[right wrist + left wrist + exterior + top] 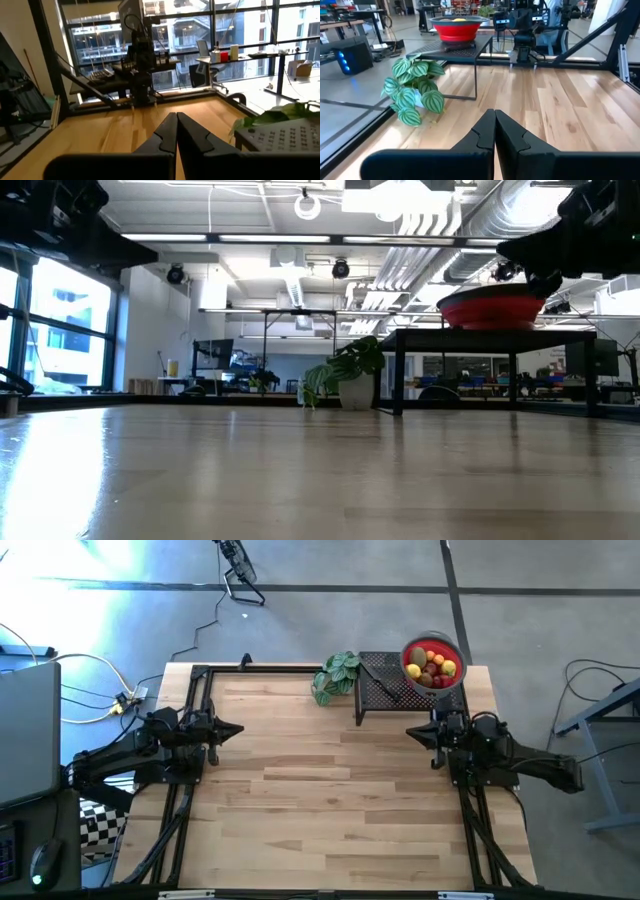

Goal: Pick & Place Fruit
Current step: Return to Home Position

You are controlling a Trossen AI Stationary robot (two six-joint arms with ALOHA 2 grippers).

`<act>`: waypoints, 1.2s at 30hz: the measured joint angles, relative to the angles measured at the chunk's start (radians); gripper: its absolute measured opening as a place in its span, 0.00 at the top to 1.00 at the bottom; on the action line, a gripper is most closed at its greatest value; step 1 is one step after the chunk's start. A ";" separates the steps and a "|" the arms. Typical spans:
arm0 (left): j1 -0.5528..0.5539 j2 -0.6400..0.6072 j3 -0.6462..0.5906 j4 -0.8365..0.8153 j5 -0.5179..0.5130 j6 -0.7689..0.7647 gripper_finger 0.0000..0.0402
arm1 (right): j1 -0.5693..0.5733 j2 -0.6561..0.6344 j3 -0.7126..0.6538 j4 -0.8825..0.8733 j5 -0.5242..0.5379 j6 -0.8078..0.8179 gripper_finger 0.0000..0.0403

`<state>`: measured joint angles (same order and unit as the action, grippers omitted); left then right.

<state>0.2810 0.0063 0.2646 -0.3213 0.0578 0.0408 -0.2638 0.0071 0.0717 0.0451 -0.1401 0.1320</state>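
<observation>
The desk (330, 810) is bare across its middle. The left pincer (238, 729) and right pincer (410, 732) sit near opposite side edges, both pressed closed and empty. The fruit (432, 666) lies in the bowl (406, 652) on the far-right rack (380, 692).

Pale planked wooden tabletop (330, 790), smooth with a soft sheen — black perforated metal stand (378, 685), matt — round red bowl (457, 32), smooth, probably plastic.

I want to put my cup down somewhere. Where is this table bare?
The wooden table is bare across its middle, between the left gripper and right gripper, both shut. The far right corner is crowded: a plant, a black stand, and on it the red bowl full of fruit.
</observation>
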 joint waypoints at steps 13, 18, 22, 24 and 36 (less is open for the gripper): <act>0.000 0.000 -0.112 0.173 -0.031 0.008 1.00 | 0.000 0.000 -0.055 0.058 0.011 -0.002 0.99; 0.000 0.000 -0.132 0.223 -0.035 0.014 1.00 | 0.000 0.000 -0.055 0.072 0.011 -0.005 0.99; 0.000 0.000 -0.197 0.324 -0.035 0.014 1.00 | 0.000 0.000 -0.055 0.072 0.008 -0.005 0.99; 0.000 0.000 -0.231 0.358 -0.034 0.007 1.00 | 0.000 0.000 -0.055 0.072 0.008 -0.005 0.99; 0.000 0.003 -0.249 0.331 -0.042 0.004 1.00 | 0.000 0.000 -0.055 0.002 0.007 -0.011 0.99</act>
<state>0.2810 0.0091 0.0151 0.0094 0.0157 0.0451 -0.2638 0.0074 0.0166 0.0476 -0.1332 0.1209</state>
